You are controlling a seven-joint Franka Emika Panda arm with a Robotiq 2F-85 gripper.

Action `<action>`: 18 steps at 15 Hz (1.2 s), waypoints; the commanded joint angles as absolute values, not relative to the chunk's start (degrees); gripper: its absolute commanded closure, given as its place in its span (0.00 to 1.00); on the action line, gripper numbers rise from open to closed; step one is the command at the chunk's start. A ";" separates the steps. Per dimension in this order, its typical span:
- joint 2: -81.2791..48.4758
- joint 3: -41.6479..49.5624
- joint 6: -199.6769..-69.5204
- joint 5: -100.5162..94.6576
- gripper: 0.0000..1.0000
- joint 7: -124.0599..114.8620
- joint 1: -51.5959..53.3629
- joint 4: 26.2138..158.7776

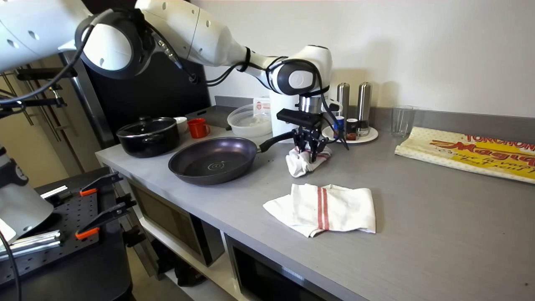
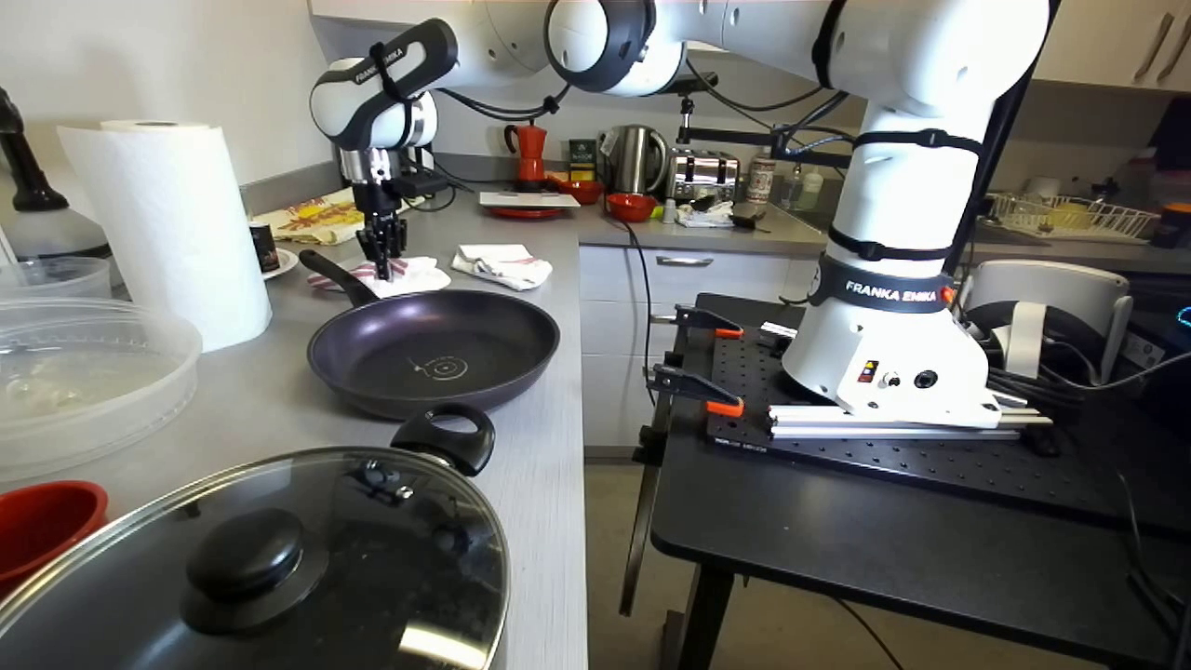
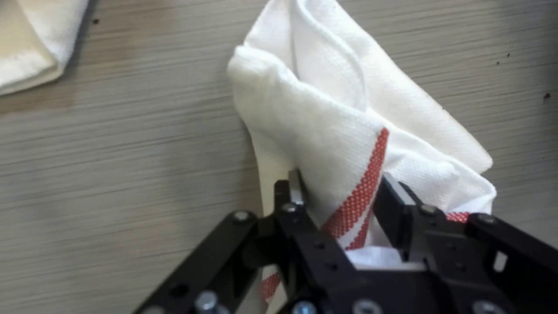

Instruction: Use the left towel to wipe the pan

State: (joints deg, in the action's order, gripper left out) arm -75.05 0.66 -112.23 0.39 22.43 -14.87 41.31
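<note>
The left towel (image 3: pixel 314 109), bunched white cloth with red stripes, lies on the counter beyond the end of the pan's handle (image 1: pixel 273 142). My gripper (image 3: pixel 342 192) points down over it. In the wrist view a raised fold sits between fingers that are partly apart; whether they squeeze it is unclear. Both exterior views show the fingertips down in the cloth, its underside hidden. The dark frying pan (image 1: pixel 209 161) rests on the counter with its inside bare, and it is outside the wrist view. A wider flat white towel (image 1: pixel 342 209) with red stripes lies nearer the counter's front edge.
A lidded black pot (image 1: pixel 148 138) and a red cup (image 1: pixel 198 128) stand beyond the pan. Behind the handle are a clear plastic tub (image 1: pixel 250 123) and a paper towel roll (image 2: pixel 177 233). Two steel mills (image 1: pixel 363 104) and a glass (image 1: pixel 402 121) stand along the wall.
</note>
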 commanded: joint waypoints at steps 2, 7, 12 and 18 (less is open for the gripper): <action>-75.81 -0.02 -110.98 1.00 0.95 23.00 -15.23 38.15; -75.42 -0.15 -111.01 1.36 0.97 23.02 -15.72 37.53; -73.30 -0.36 -111.41 1.88 0.97 23.18 -16.85 37.42; -67.84 -1.08 -112.20 2.00 0.97 23.91 -17.65 38.19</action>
State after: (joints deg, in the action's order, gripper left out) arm -71.13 -0.05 -112.38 1.19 22.43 -17.24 37.00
